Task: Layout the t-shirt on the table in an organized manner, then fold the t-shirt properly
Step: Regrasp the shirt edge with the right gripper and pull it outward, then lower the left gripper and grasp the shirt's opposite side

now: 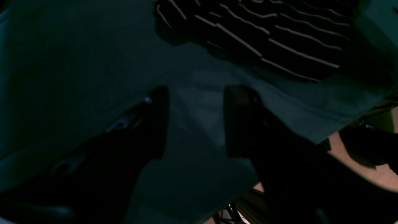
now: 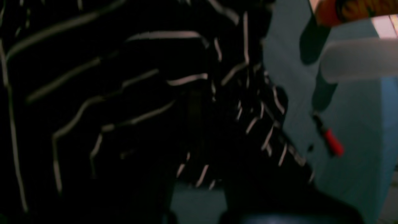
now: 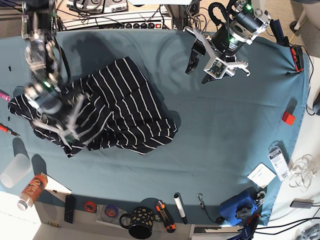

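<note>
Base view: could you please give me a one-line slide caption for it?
Right gripper shut on rumpled t-shirt; left gripper open above bare table.

My left claw (image 1: 196, 121) has two broad, matte black fingers (image 1: 238, 121) with squared tips, one bearing a small shiny screw. Its arm (image 3: 235, 30) is black and silver, with green indicator lights, black cables and a white wrist bracket. My right arm (image 3: 42, 65) is silvery grey, blurred, also lit green.
</note>
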Tool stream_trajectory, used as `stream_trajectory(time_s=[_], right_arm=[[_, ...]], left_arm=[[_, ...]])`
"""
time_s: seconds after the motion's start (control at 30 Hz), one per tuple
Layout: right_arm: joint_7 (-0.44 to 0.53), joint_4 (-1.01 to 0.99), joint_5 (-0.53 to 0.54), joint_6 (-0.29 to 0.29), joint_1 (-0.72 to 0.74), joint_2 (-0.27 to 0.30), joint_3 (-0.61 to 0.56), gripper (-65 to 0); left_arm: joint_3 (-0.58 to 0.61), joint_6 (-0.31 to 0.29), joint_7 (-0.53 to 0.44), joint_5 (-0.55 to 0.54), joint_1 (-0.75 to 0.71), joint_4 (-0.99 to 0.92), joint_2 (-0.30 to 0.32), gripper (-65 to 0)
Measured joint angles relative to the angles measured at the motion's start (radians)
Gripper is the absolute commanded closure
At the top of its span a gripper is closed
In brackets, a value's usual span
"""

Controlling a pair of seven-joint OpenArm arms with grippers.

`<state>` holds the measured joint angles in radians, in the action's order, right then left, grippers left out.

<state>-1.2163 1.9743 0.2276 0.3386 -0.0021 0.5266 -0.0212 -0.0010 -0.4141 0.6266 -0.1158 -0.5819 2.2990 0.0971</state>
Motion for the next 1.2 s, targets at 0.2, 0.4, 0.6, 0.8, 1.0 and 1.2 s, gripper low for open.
stream_trajectory(time_s=[0.2,0.4,0.6,0.8,1.0,1.2], right_arm=[[-0.005,0.072,0.145,0.027,-0.164,0.0,0.293,0.0],[-0.06,0.074,0.303,0.103,-0.298,-0.003,0.544,0.0],[-0.066,0.073,0.323,0.108,-0.408,-0.006,0.723,0.0],[-0.071,0.073,0.323,0.108,-0.435,-0.006,0.819,0.0],[-0.077,0.073,0.294,0.107,-0.435,-0.006,0.819,0.0],[-0.066,0.073,0.225,0.077,-0.435,-0.008,0.819,0.0]], left_arm=[[0.0,0.0,0.0,0.0,0.0,0.0,0.0,-29.0],[0.0,0.0,0.0,0.0,0.0,0.0,0.0,-29.0],[0.0,-0.01,0.0,-0.001,0.001,-0.005,0.0,-29.0],[0.036,-0.053,0.0,-0.032,0.002,-0.082,0.001,-29.0],[0.181,-0.054,0.0,0.027,0.072,-0.209,0.001,-29.0],[0.279,-0.048,0.0,0.074,0.189,-0.232,0.003,-29.0]])
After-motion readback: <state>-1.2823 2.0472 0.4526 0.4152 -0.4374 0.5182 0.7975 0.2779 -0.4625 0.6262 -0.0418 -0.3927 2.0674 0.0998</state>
